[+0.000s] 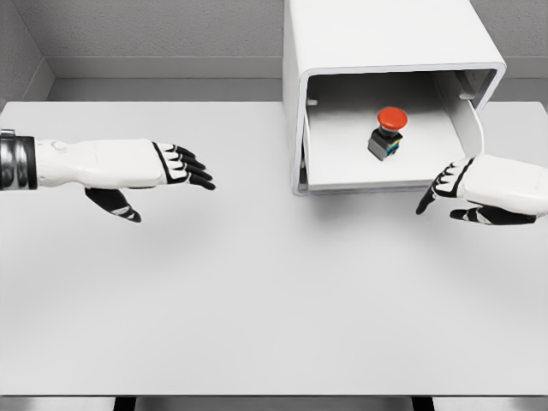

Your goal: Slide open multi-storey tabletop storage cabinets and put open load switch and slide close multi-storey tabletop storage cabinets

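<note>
The white storage cabinet stands at the back right of the table with its drawer slid out toward me. Inside the drawer sits the load switch, a grey block with a red mushroom button on top. My right hand hovers at the drawer's front right corner, fingers relaxed and holding nothing; its fingertips are just below the drawer's front edge. My left hand floats over the table's left side, far from the cabinet, fingers extended and empty.
The white table spreads wide in front of the cabinet. A grey wall runs behind it, and the table's near edge lies along the bottom of the view.
</note>
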